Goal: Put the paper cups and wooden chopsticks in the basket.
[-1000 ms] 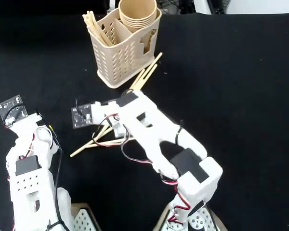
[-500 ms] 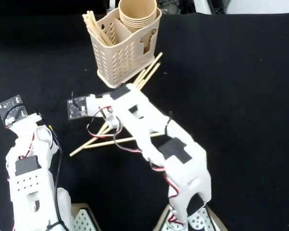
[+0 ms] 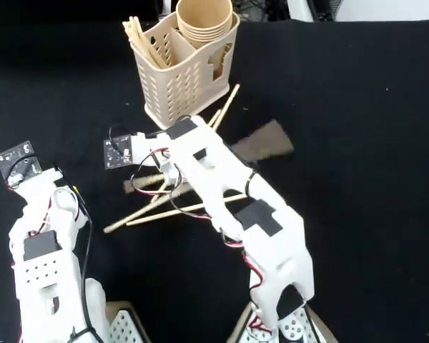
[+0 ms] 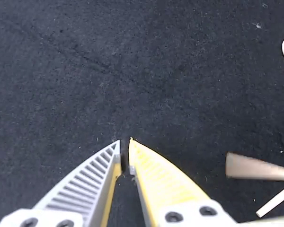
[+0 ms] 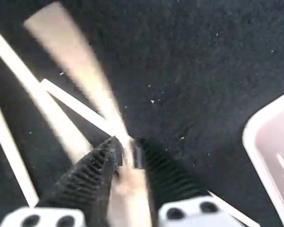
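Since the right gripper is just closing on one chopstick part-way along it, the pick looks under way. The step in hand is still the grasp. An end grip leaves most of the stick sticking out past the fingers, which suits dropping it in tip-first. It also means the stick can lever and swing. I cannot tell its exact angle or whether it is fully off the table.

The basket stands upright at the far side of the table, just beyond the right arm. The cups sit stacked in one compartment, so that part of the task looks finished. The stored sticks stand leaning in the other, narrower compartment, whose walls keep them upright. The held chopstick most likely goes there.

The loose sticks lie flat and crossed on the table under the right arm. Two more lie just beside the basket's base, so the task is not finished. Because they are crossed, lifting one could drag another.

The left gripper has its fingers together with nothing between them, low over bare cloth. It is well apart from the basket, with stick ends near it. It looks parked, likely because the sticks are within the right arm's reach.
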### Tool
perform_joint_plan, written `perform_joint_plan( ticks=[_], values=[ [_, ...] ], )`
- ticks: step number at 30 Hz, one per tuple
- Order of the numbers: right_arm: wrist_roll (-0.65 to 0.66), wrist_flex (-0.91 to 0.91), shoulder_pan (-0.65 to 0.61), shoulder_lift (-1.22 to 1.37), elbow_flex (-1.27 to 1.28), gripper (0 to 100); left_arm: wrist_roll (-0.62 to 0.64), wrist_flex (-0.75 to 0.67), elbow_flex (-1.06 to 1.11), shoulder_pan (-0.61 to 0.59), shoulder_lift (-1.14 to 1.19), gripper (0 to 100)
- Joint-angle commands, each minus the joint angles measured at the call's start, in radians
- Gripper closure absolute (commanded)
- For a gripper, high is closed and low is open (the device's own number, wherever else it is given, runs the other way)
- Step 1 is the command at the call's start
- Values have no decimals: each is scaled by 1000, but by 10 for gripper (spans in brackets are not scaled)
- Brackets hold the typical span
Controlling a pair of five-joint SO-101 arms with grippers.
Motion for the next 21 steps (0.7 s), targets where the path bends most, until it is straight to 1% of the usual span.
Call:
perform_joint_plan(
  ticks=[1,6,9,11,15,17,21],
  values=[
    [11,12,12,-5,-33,987,0,-20,-35,-10,-6,945],
    [0,15,18,-19,-30,986,0,-18,-36,-10,-6,945],
    [-91,15,20,-58,-15,986,0,-18,-36,-10,-6,945],
    [-121,15,21,-105,19,986,0,-18,-36,-10,-6,945],
    [-124,2,29,-239,122,986,0,-18,-36,-10,-6,945],
    [-133,-25,54,-297,168,985,0,-14,-45,-10,-6,945],
    [-137,-55,87,-329,257,970,0,-14,-45,-10,-6,945]
  ],
)
